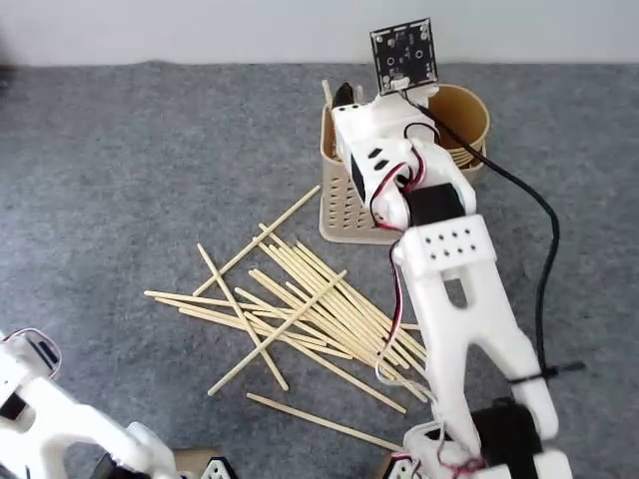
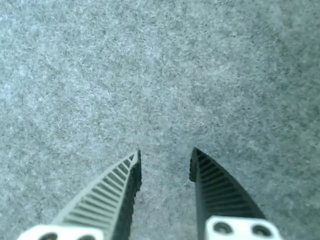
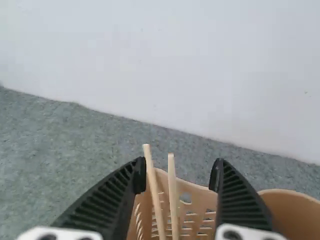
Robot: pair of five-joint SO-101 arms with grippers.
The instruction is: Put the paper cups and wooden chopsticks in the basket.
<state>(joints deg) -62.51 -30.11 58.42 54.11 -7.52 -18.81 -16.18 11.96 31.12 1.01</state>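
I see the grey table (image 1: 120, 180) with a carpet-like surface. The right arm (image 1: 449, 299) is the biggest thing on it: it stretches from the near edge up to the basket (image 1: 344, 205) and covers a part of it. The left arm (image 1: 50, 419) sits low at the near corner of the high view, well apart from everything else.

The basket stands at the far side, near the wall (image 3: 200, 65). The cup (image 1: 469, 110) stands inside it, upright. The chopsticks (image 1: 310, 299) lie in a loose heap on the table in front of the basket, many of them crossing one another, and a few lie apart from the heap.

The right pincer (image 3: 177, 170) hangs over the basket with its jaws apart. Two sticks (image 3: 171, 190) stand upright inside the basket, between the jaws; one is close to a finger, but the jaws do not squeeze them.

The left pincer (image 2: 165, 157) points down at bare table, its jaws spread with nothing between them.
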